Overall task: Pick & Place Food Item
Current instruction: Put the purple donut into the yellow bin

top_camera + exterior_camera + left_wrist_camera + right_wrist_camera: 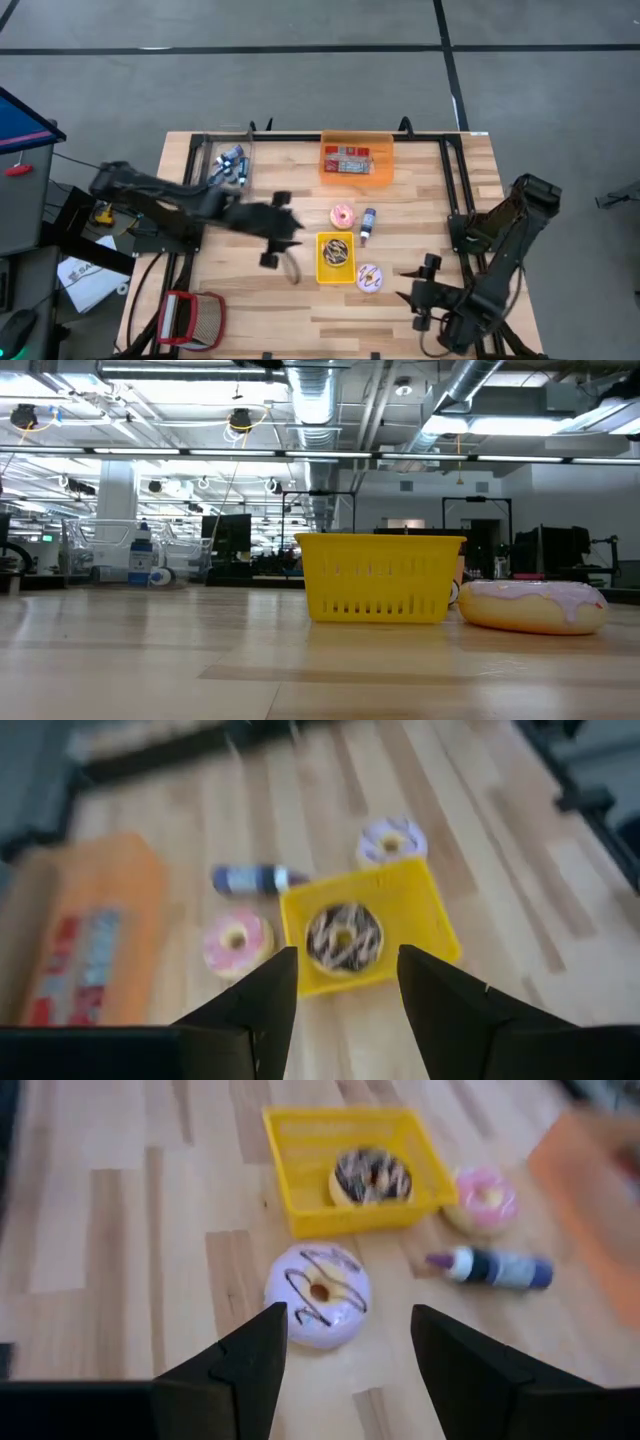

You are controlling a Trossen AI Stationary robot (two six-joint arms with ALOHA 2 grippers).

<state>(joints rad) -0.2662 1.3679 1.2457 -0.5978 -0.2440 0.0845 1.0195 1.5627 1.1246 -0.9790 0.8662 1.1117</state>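
Left hand [340,982] open and empty high above table, left of yellow basket [425,915] (chocolate donut [343,936] inside), no legible writing.

Left arm reaches in from the left side toward the middle, a bit motion-blurred in the overhead view. Its left gripper [281,232] points out and downward, and the two dark fingers [256,1010] stand apart with nothing between them. Right arm sits folded at the near right corner, elbow up, wrist bent back toward the centre. The right gripper [418,283] angles down too, fingers [243,1365] spread wide, nothing held. Only a bit of the right arm shows in the low view.
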